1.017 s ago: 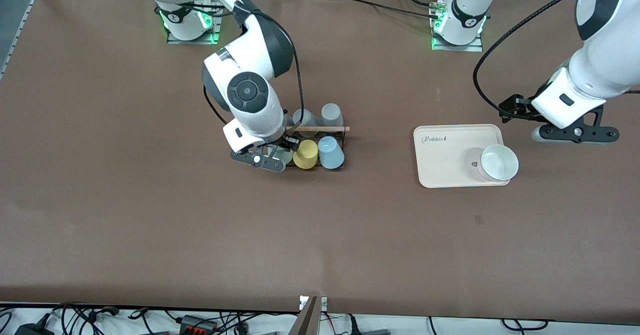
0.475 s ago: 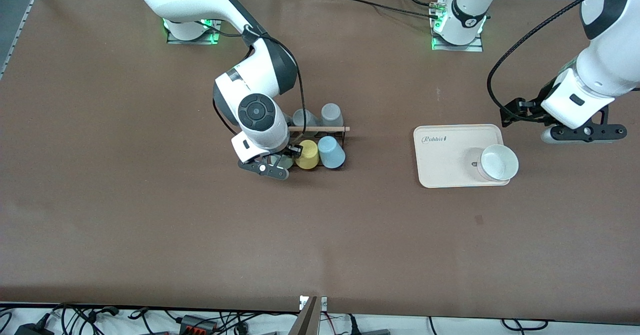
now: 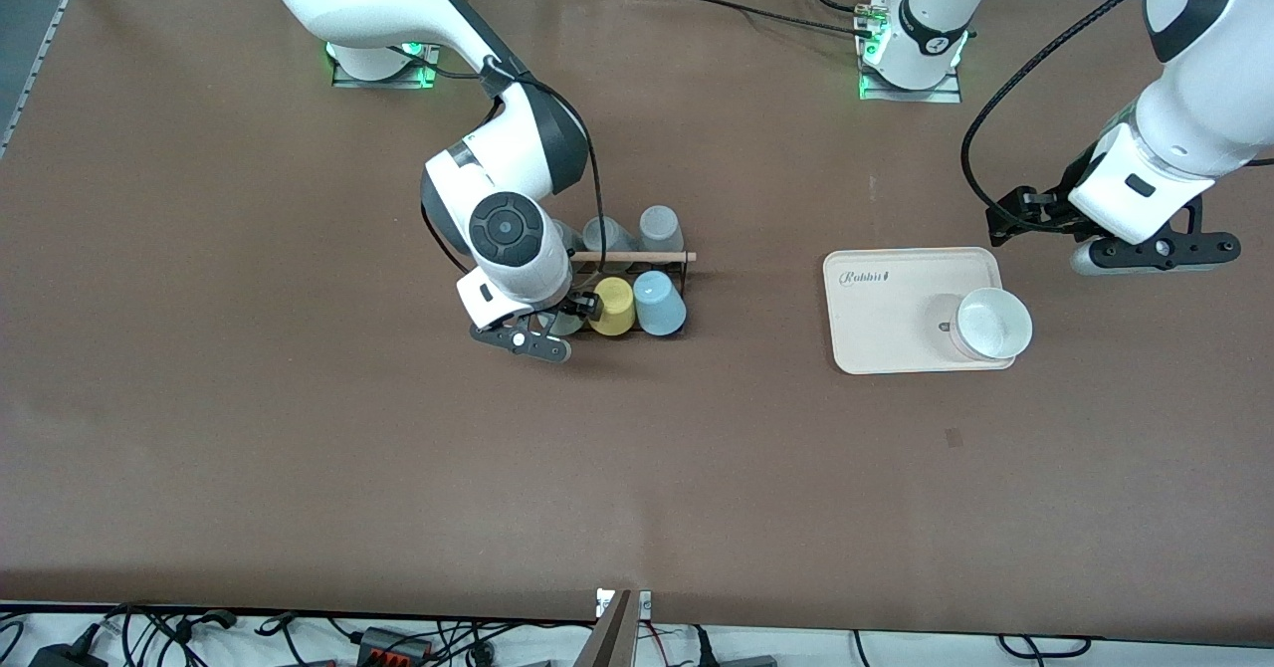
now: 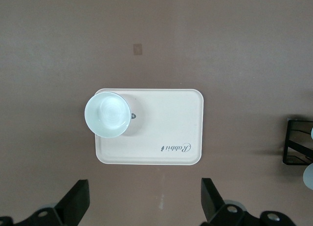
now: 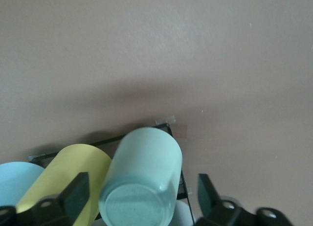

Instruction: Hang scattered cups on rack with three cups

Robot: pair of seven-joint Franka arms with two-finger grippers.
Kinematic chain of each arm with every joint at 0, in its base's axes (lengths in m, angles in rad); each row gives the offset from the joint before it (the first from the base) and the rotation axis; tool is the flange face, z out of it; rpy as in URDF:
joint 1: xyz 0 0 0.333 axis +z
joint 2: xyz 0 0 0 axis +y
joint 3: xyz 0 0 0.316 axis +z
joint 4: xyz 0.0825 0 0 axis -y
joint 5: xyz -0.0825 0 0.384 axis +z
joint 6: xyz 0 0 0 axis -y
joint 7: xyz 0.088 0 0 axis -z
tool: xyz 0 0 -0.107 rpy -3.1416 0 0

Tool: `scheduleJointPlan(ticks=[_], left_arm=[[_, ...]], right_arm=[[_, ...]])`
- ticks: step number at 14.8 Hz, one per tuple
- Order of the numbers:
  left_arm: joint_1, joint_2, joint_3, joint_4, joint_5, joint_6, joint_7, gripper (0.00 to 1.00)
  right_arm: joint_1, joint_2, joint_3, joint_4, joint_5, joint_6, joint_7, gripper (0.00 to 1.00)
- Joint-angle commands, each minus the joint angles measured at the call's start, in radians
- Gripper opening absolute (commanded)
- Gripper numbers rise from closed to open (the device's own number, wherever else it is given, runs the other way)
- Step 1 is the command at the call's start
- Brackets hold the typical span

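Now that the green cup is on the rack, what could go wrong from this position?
1. The right gripper is open, but its fingers flank the mint-green cup; a sideways retreat might knock it off the rack.
2. That finger also sits close to the yellow cup, which could be nudged.

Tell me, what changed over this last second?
The right pincer opened, letting go of the mint-green cup, which now hangs on the rack beside the yellow cup. The left pincer, open, drifted slightly above the tray. The blue cup stayed put.
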Motion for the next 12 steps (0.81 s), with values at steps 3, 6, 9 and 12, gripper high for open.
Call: scheduleJointPlan(ticks=[3, 6, 9, 12], left_arm=[[0.015, -0.029, -0.008, -0.027, -0.012, 0.016, 0.005, 1.00], [0.016, -0.028, -0.008, -0.027, -0.012, 0.016, 0.007, 1.00], [0.018, -0.029, -0.008, -0.029, -0.015, 0.016, -0.006, 1.00], [0.019, -0.029, -0.008, -0.030, -0.017, 0.012, -0.009, 1.00]], right_arm=[[-0.080, -0.104, -0.013, 0.036, -0.005, -0.090, -0.161, 1.00], [-0.191, -0.144, -0.014, 0.111, -0.004, -0.191, -0.252, 1.00], [-0.332, -0.210, -0.007, 0.108, 0.001, -0.245, -0.373, 1.00], [-0.406, -0.259, -0.011, 0.107, -0.007, -0.333, -0.496, 1.00]])
